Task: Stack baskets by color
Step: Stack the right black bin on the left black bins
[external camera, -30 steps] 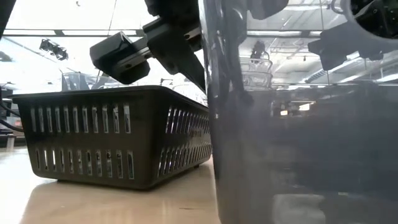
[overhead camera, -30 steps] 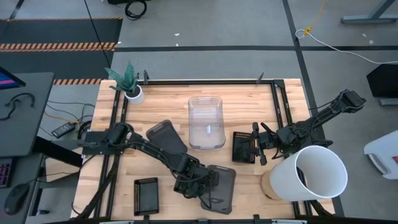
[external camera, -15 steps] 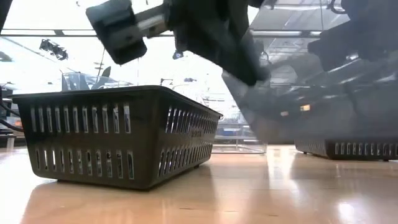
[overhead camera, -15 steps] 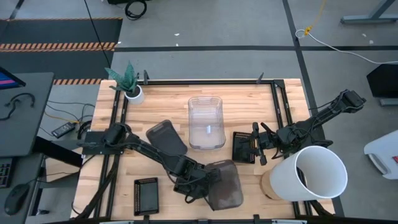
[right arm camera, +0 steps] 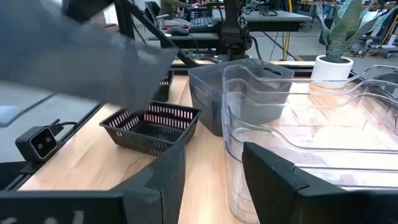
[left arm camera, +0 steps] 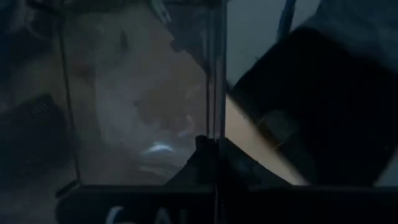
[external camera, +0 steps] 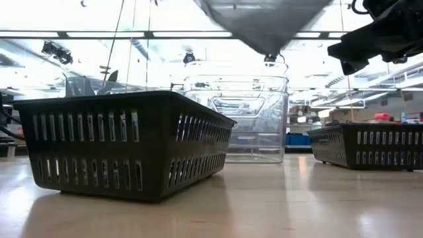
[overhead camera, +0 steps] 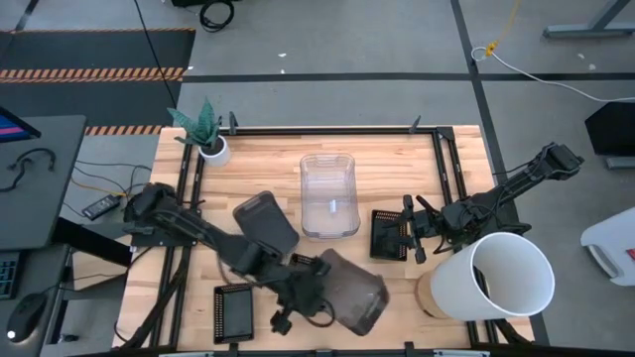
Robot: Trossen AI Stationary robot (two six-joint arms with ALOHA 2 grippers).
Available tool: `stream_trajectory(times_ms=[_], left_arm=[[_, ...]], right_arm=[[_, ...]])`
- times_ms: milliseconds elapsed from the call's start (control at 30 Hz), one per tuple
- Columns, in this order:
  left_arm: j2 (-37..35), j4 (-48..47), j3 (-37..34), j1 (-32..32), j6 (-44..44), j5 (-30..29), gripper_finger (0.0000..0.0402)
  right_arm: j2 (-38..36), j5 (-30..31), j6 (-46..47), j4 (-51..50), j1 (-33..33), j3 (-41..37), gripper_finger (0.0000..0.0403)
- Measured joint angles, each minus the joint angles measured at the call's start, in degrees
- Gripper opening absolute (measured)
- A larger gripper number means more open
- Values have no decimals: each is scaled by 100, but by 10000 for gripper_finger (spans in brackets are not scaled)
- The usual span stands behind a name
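Observation:
My left gripper [overhead camera: 301, 294] is shut on a smoky grey basket [overhead camera: 353, 294], which hangs above the table's near middle; in the low view only its underside [external camera: 264, 20] shows. A second smoky basket [overhead camera: 266, 222] rests on the table beside the nested clear baskets [overhead camera: 328, 194]. One black mesh basket [overhead camera: 233, 312] sits near the front left. Another black mesh basket [overhead camera: 392, 235] sits just in front of my right gripper [right arm camera: 214, 171], which waits open at the right, touching nothing. My left gripper pinches the smoky basket's thin side wall [left arm camera: 214, 134] at its rim, one finger inside the basket and one outside. The fingers [left arm camera: 205, 165] come slanting down from the table's left. The basket is lifted clear of the table and hangs tilted beyond the fingers.
A large white bucket [overhead camera: 501, 278] stands at the front right corner. A small white plant pot [overhead camera: 211, 149] sits at the far left. A black frame rail [overhead camera: 327, 130] runs along the table's far edge. Bare wood lies under the lifted basket.
My left gripper has risen with the smoky basket and rolled its wrist. The basket stood on the table filling the right half of the low view; it is now lifted clear, turned and tipped, with only its underside at that view's top.

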Motion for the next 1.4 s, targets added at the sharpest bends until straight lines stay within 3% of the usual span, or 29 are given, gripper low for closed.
stream_trajectory(times_ms=[167, 300, 400, 533, 967, 1400], left_arm=[[-666, -1031, 5, -201, -1344, -453, 5], [-937, -2363, 4, -340, -1772, -1118, 5], [-974, -3142, 0, -385, -1980, -1258, 5], [-971, -4066, -29, -385, -1722, -1271, 5], [-1002, -5789, -138, -455, -1076, -1519, 5], [-1074, -5832, -142, -134, -93, -1617, 5]], right_arm=[[0, 0, 13, 11, 0, 0, 164], [2, 0, 13, 22, 0, 0, 164], [2, 0, 7, 35, 0, 0, 164], [4, 0, -5, 39, 0, 0, 164], [7, 2, 146, 28, 0, 0, 164], [7, 2, 164, 31, 0, 0, 164]])
